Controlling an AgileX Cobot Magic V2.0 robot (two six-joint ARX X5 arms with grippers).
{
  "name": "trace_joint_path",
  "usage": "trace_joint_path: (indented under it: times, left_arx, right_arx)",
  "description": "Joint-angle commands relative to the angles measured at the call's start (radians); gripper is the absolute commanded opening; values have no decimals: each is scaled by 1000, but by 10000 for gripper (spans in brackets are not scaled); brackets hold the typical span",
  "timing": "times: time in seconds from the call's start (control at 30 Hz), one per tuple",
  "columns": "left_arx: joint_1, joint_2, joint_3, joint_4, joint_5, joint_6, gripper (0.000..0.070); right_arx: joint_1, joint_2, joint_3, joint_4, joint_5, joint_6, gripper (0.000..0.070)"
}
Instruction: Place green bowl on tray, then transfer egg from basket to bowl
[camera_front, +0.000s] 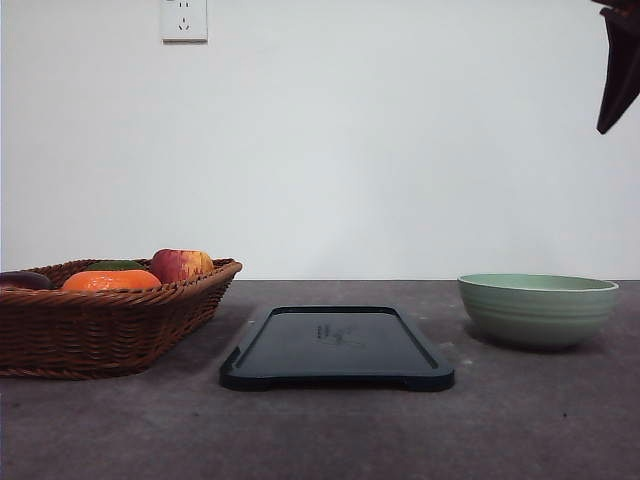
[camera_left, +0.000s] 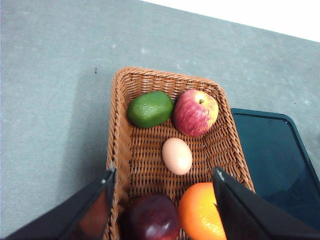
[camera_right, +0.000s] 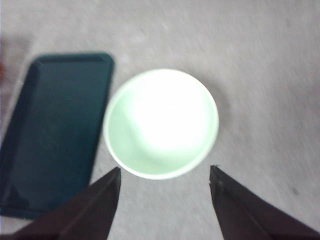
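Though blurred, green bowl (camera_right: 161, 123) apparently empty

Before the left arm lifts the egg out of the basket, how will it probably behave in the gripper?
The egg looks smooth and rounded, so it may slip between flat fingers. It lies loose on the weave of the basket, apart from the apple, so a nudge would likely roll it. If real, its shell is probably fragile; grip gently.

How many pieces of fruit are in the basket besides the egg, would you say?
4: an avocado and apple at the far end, a plum and orange nearer the left gripper.
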Motion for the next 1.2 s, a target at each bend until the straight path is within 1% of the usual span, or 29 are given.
trace_joint_path:
  times: [0.0, 0.17, 0.53, 0.67, 0.9, 0.97, 1.07, 1.13, 1.17]
  left_arx:
    - [0, 6, 24, 5, 3, 6, 391]
    - [0, 6, 24, -2, 3, 6, 391]
    - [0, 6, 24, -2, 3, 1, 391]
    - [0, 6, 24, -1, 3, 1, 391]
    - [0, 6, 24, -1, 3, 2, 390]
    - [0, 6, 24, 0, 3, 2, 390]
    - [0, 6, 24, -1, 3, 2, 390]
    - [0, 6, 24, 0, 3, 2, 391]
    - [0, 6, 24, 0, 3, 2, 390]
  right_arx:
    - [-5, 51, 58, -40, 0, -39, 352]
    - [-20, 185, 189, -144, 6, -99, 352]
    - [-34, 480, 396, -210, 17, -158, 351]
    - [-36, 568, 428, -208, 40, -174, 350]
    - [-45, 672, 431, -204, 45, -181, 335]
    - [-49, 691, 431, -197, 52, -183, 321]
    - [-50, 715, 431, -191, 63, -187, 225]
    - [-51, 731, 431, -189, 62, -187, 193]
    - [-51, 740, 431, -188, 62, -187, 191]
